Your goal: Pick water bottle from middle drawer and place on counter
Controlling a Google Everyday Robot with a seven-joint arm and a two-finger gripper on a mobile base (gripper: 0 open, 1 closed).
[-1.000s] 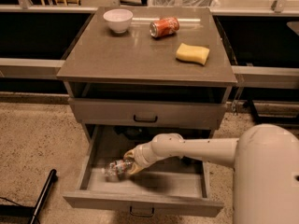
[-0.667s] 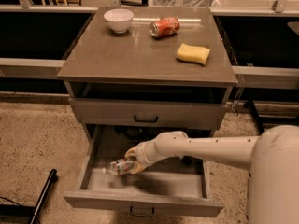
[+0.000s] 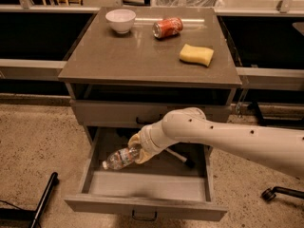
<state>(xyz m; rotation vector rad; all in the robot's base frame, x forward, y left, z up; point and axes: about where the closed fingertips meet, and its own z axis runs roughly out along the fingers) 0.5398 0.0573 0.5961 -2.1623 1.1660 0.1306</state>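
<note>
The water bottle (image 3: 118,158) is clear with a white cap at its left end. It hangs tilted in the air above the tray of the open middle drawer (image 3: 142,186). My gripper (image 3: 134,151) is shut on the bottle's right end, over the drawer's back left part. The white arm reaches in from the right. The counter (image 3: 142,56) is the grey-brown top of the cabinet, above and behind the gripper.
On the counter stand a white bowl (image 3: 120,20), a red soda can (image 3: 167,27) on its side and a yellow sponge (image 3: 196,55). A pale stick-like object (image 3: 179,158) with a black end lies in the drawer. The shut upper drawer front (image 3: 118,113) is just above the gripper. A black pole (image 3: 42,198) lies on the floor at left.
The gripper has lifted the bottle off the drawer floor and moved it up and a little right. The arm has risen with it.
</note>
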